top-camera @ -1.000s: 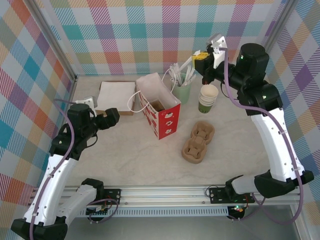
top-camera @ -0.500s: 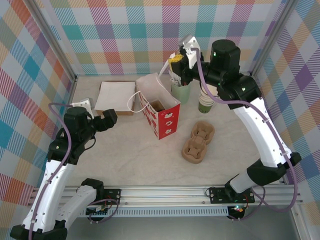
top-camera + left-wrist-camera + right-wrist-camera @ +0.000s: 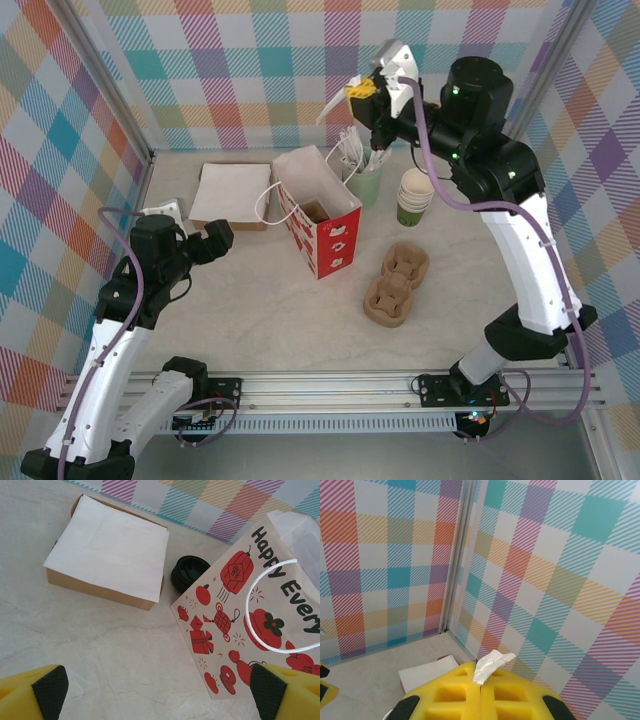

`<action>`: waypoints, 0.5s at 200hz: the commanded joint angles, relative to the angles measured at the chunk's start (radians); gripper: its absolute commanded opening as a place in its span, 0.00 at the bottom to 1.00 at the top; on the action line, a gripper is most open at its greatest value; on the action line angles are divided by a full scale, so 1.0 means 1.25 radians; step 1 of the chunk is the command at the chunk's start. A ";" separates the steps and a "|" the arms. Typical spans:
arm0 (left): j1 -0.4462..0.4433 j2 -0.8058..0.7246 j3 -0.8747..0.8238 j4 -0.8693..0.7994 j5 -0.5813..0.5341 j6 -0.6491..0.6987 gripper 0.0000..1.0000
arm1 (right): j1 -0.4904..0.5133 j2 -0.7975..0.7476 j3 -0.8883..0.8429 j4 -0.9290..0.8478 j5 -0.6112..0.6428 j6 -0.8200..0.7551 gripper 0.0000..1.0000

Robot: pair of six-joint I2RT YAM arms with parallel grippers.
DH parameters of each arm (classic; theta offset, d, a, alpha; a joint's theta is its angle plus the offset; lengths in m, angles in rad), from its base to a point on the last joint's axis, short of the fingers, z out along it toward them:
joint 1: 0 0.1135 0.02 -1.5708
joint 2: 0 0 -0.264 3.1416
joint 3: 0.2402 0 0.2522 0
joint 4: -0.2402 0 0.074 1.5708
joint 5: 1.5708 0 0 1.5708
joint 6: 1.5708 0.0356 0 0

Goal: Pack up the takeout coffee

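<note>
step: add-on pick, held high over desk | right tool (image 3: 372, 92): pinching white stirrer (image 3: 492, 662) | left tool (image 3: 160, 690): spread, idle | next: lower into paper bag (image 3: 318, 215) mouth

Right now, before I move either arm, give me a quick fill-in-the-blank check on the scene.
1. The left gripper is ____, with nothing between its fingers.
2. The right gripper is shut on a thin strip coloured ____.
3. The black lids lie between the flat box and the paper ____.
Missing words: open; white; bag.
</note>
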 commanded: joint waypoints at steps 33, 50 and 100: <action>0.007 0.000 0.002 0.001 -0.014 -0.017 0.96 | 0.011 0.116 -0.035 -0.058 -0.018 0.033 0.02; 0.006 -0.001 0.003 -0.002 -0.015 -0.016 0.95 | 0.010 0.162 -0.035 -0.061 -0.011 0.027 0.02; 0.006 -0.002 -0.001 0.002 -0.015 -0.020 0.96 | 0.010 0.290 -0.023 -0.089 -0.032 0.027 0.07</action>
